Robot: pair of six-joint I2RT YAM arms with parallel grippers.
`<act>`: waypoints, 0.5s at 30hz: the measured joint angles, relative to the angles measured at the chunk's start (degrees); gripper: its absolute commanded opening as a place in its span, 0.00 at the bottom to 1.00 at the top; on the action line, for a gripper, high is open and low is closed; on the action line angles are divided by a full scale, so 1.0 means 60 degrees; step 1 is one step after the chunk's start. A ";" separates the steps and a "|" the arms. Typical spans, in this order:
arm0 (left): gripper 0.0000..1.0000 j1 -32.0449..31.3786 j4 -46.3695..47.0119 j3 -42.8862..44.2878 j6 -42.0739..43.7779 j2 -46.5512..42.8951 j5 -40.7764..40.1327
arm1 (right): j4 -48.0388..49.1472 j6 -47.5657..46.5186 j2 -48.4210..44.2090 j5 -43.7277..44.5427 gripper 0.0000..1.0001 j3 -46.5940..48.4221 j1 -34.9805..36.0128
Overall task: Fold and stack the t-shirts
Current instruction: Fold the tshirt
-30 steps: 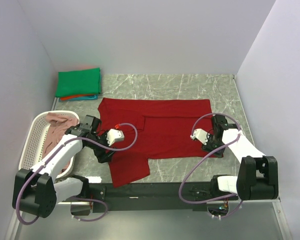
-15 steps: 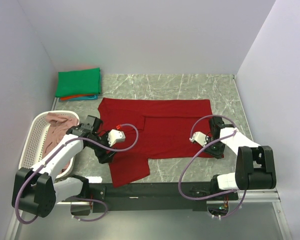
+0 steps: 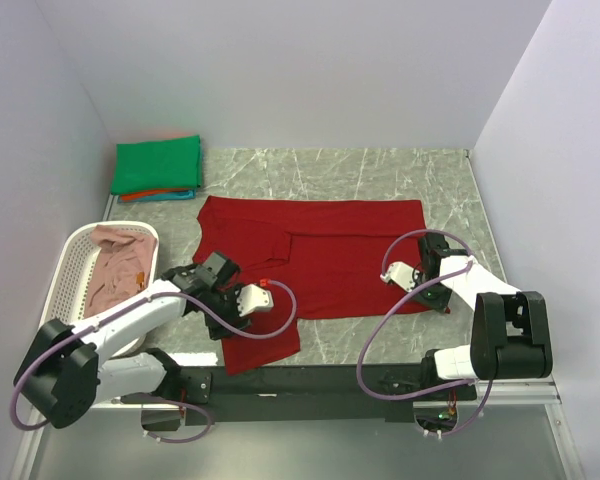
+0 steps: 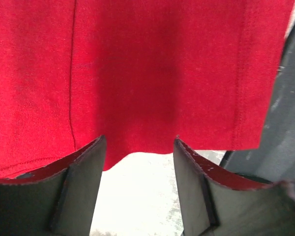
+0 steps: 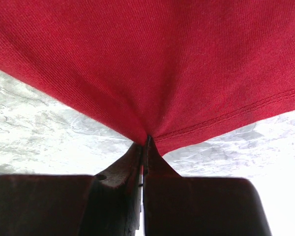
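You held the soft, limp dark red t-shirt [image 3: 330,255], flat on the worktop [image 3: 380,170], by its near right hem in closed right fingers [image 5: 120,169], left fingers [image 4: 83,169] open astride the near left hem.

Both arms reach forward, bent low over the tabletop. The left pincer [image 4: 137,147] holds its jaws apart; the right pincer [image 5: 146,140] has its jaws pressed together.

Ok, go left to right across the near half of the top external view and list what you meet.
White basket holding a dusty pink shirt → left gripper → right gripper. The dark red t-shirt stretches from one gripper to the other, so it gets no place in the order.
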 measured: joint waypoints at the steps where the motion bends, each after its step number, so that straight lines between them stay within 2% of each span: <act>1: 0.60 -0.0120 0.0055 -0.0007 -0.0058 0.0066 -0.0142 | -0.0004 0.0018 0.0000 -0.0007 0.00 0.0004 -0.0004; 10: 0.53 -0.0973 0.0448 -0.0350 -0.0222 0.0714 -0.1009 | -0.0022 0.0109 0.0058 -0.0189 0.00 0.0153 -0.0004; 13: 0.46 -0.1104 0.0517 -0.0193 -0.0379 0.1020 -0.1275 | 0.0000 0.0109 0.0138 -0.0270 0.00 0.0255 -0.0004; 15: 0.36 -0.1177 0.0517 -0.0098 -0.0412 0.1173 -0.1424 | -0.0018 0.0109 0.0182 -0.0328 0.00 0.0328 -0.0004</act>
